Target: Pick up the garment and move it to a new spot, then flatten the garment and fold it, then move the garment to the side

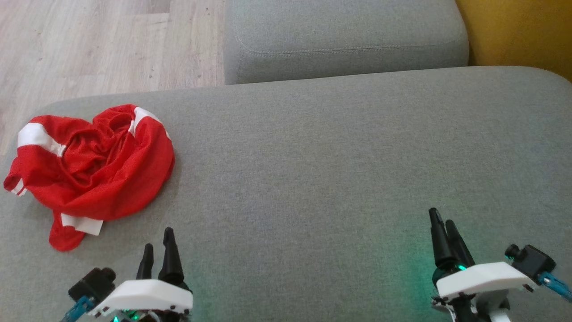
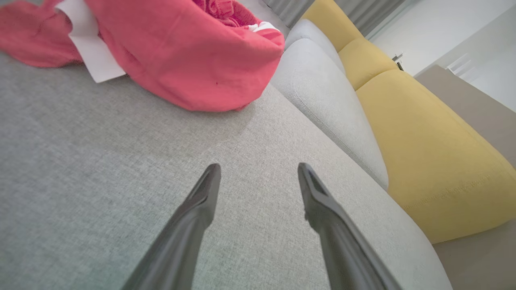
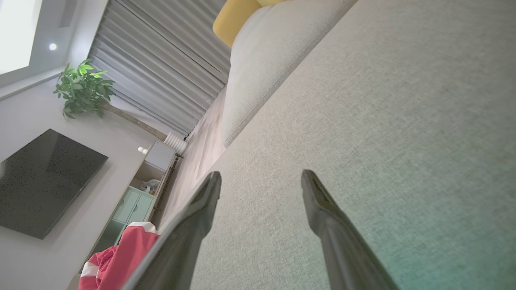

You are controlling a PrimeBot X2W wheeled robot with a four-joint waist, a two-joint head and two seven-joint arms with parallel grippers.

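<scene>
The garment (image 1: 94, 165) is a crumpled red shirt with white bands, lying in a heap on the grey sofa seat (image 1: 321, 170) at the left. In the left wrist view the garment (image 2: 181, 52) lies ahead of the fingers, apart from them. My left gripper (image 1: 157, 250) hovers low at the bottom left, just right of the heap's near edge, open and empty. The same left gripper (image 2: 258, 173) shows its jaws spread over bare fabric. My right gripper (image 1: 442, 228) is at the lower right, far from the shirt. It stands open and empty (image 3: 260, 179), with the garment (image 3: 117, 257) at that view's lower left.
A second grey cushion (image 1: 344, 40) sits behind the seat, with a yellow cushion (image 1: 518, 31) at the back right. Wooden floor (image 1: 89, 44) lies beyond the seat's left and far edges. A TV (image 3: 44, 181), a plant (image 3: 82, 86) and a cabinet (image 3: 137, 201) stand across the room.
</scene>
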